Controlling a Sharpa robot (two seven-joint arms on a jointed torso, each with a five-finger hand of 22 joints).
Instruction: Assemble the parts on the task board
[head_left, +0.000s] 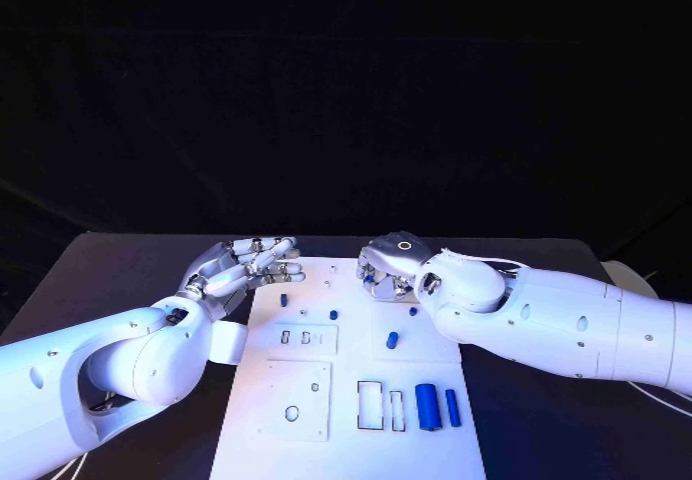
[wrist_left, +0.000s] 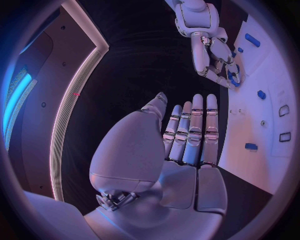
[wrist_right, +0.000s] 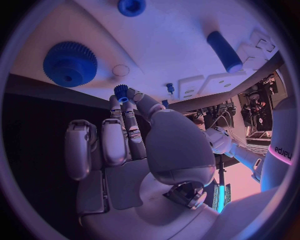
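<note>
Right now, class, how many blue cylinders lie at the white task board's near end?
2: a thick blue cylinder and a thinner blue cylinder side by side, right of the rectangular slots.

Left hand (wrist_left: 187, 150) (fingers straight) hovers over the task board's left edge.

A robotics lab or demo stand: a black table (head_left: 130, 260) before a black backdrop, a white task board (head_left: 346, 420) with cut-out slots, loose cables (wrist_right: 220, 120) and bare electronics (wrist_right: 259, 102) behind the arm.
</note>
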